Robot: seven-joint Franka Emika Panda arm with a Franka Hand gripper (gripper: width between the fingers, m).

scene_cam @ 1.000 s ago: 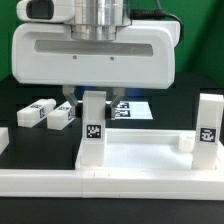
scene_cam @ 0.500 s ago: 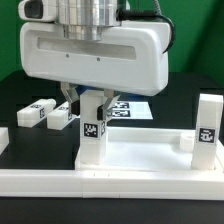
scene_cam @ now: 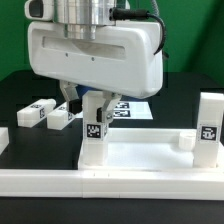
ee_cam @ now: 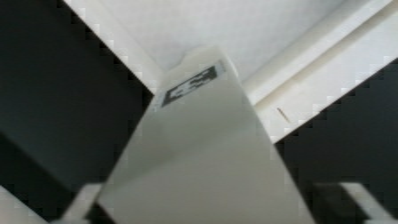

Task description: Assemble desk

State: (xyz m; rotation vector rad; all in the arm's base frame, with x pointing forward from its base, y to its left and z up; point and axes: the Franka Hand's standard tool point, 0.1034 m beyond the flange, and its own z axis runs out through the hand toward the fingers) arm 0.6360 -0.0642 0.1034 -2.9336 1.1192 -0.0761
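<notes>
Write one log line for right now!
gripper: open | fingers: either side of leg | leg: upright on tabletop corner

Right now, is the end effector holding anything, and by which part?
Nothing looks clamped. The end effector straddles the top end of the upright leg, but the wrist view shows a gap at one side.

The exterior view sits low and close, looking down from somewhat above the bench [scene_cam: 20, 95]. It looks across the near rim of the tabletop [scene_cam: 130, 178] straight at the arm's white head [scene_cam: 95, 55]. The wrist view looks down between the fingers [ee_cam: 338, 203] from very near, so the upright leg [ee_cam: 199, 150] fills most of it. Both views share that leg, its tag [ee_cam: 191, 85] and some tabletop beside it.
</notes>
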